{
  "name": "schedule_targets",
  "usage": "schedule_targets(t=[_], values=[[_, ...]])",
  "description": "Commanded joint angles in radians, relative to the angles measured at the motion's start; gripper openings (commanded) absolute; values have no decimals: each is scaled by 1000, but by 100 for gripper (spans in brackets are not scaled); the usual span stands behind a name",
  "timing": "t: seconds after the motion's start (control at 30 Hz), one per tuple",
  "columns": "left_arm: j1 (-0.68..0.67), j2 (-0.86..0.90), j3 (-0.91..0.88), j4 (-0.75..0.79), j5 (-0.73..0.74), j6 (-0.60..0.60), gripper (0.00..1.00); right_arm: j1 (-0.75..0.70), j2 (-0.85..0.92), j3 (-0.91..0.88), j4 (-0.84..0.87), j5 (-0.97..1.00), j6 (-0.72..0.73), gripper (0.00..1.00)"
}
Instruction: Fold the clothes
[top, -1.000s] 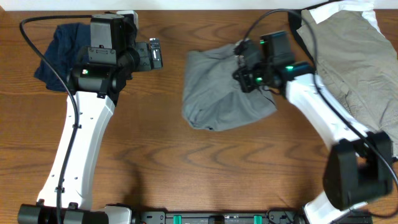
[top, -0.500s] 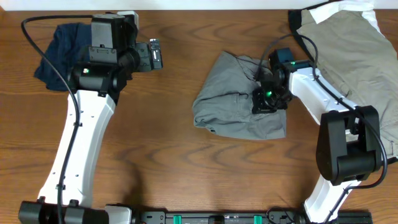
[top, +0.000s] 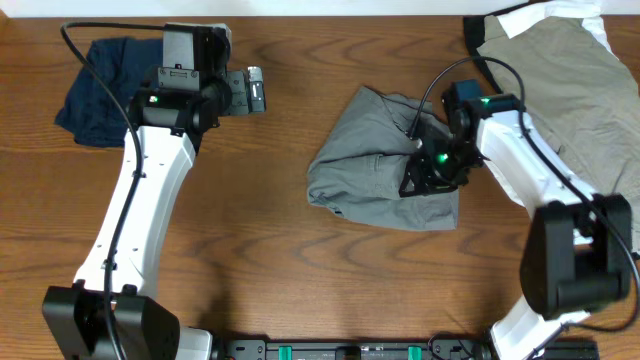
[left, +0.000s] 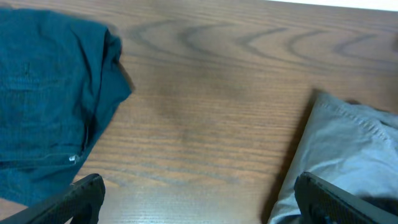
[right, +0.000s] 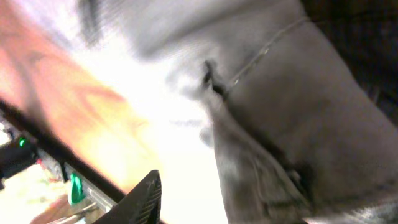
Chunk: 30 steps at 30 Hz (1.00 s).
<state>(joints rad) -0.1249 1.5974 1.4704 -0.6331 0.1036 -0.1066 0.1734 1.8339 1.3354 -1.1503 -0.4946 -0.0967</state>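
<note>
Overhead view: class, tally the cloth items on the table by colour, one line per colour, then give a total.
Navy garment: 1
Grey shorts: 1
Khaki-beige garment: 1
White cloth, showing at the khaki one's edge: 1
Total: 4

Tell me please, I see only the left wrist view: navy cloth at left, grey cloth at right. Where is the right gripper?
Observer: Overhead, the right gripper is down on the right side of the grey shorts.
Operator: Does it hold the cloth?
Observer: I cannot tell; the right wrist view is blurred, showing grey cloth close up and one finger.
Operator: Any other clothes?
Observer: Yes, a khaki garment lies at the top right of the overhead view.
</note>
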Motion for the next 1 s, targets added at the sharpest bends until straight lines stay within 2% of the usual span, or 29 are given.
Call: schedule_targets(t=[0.0,0.17,0.33,0.53,0.6,0.7,0.8,0.97], values=[[4,4,-3,14,-11,10,98,-4,-95,-2,-5,-48,-131,40],[4,4,-3,26,-11,10,98,-4,-155,-2,104,43,-196,49],[4,4,-3,28,-11,10,98,-2,-131,-3,186,84,-296,49],[4,4,-3,28,-11,10,98,-5,-41,-3,342,121,-296,48],[4,4,-3,28,-11,10,98,-4,3,-3,370,120,-251,48],[4,4,-3,27,-11,10,98,-4,51,-3,348,28,-238,40],[4,4,-3,27,-11,10,98,0,40,-3,299,-139,-256,25],[4,4,-3,27,-11,10,98,20,-37,-3,201,-153,-210,24]])
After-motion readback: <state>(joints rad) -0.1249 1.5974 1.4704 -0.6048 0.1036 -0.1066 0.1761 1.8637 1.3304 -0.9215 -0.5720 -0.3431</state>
